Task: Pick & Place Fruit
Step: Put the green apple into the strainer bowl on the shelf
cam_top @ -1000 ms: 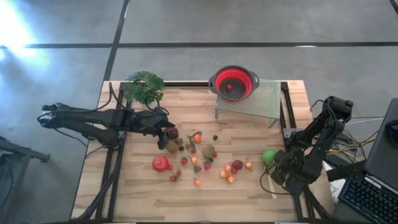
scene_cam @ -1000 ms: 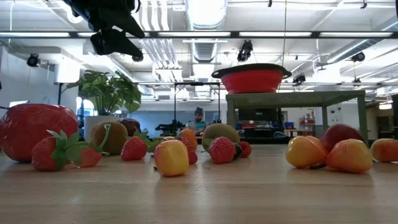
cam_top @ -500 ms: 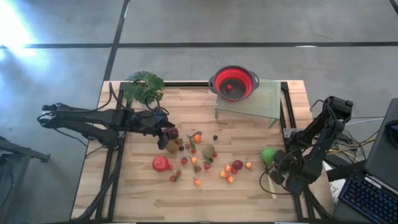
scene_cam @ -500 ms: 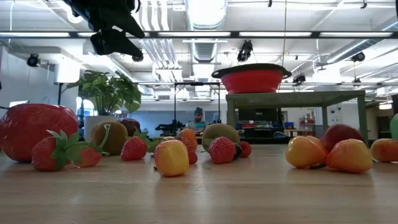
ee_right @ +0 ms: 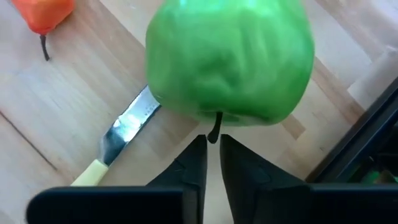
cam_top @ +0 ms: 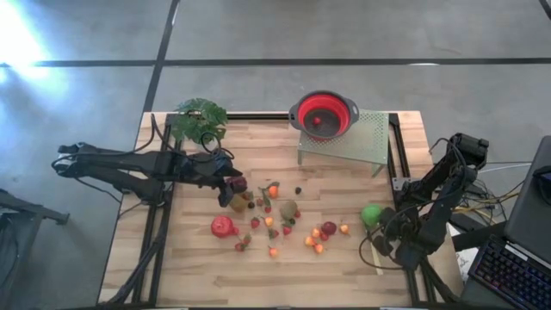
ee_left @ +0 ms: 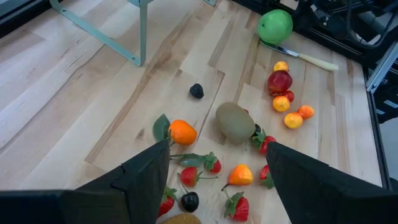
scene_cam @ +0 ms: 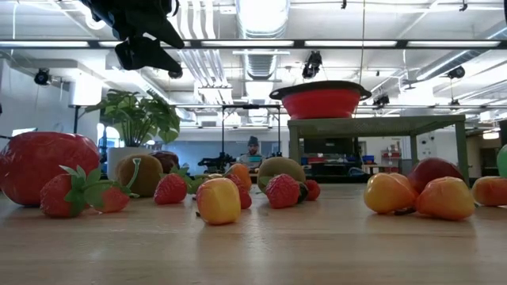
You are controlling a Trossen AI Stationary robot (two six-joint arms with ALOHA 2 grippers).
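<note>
Right gripper point(ee_right: 212, 163) fingers open at green apple point(ee_right: 230, 59) stem beside knife point(ee_right: 121, 140); left gripper point(ee_left: 217, 180) fingers spread above scattered fruit point(ee_left: 235, 121).

I see most of the fruit point(cam_top: 274, 217) scattered mid-table point(cam_top: 189, 275). A colander point(cam_top: 324, 115) sits on a rack point(cam_top: 366, 142) at the back edge, a plant point(cam_top: 198, 116) to its left, an apple point(cam_top: 372, 215) beside a knife point(ee_left: 303, 58) far right.
</note>
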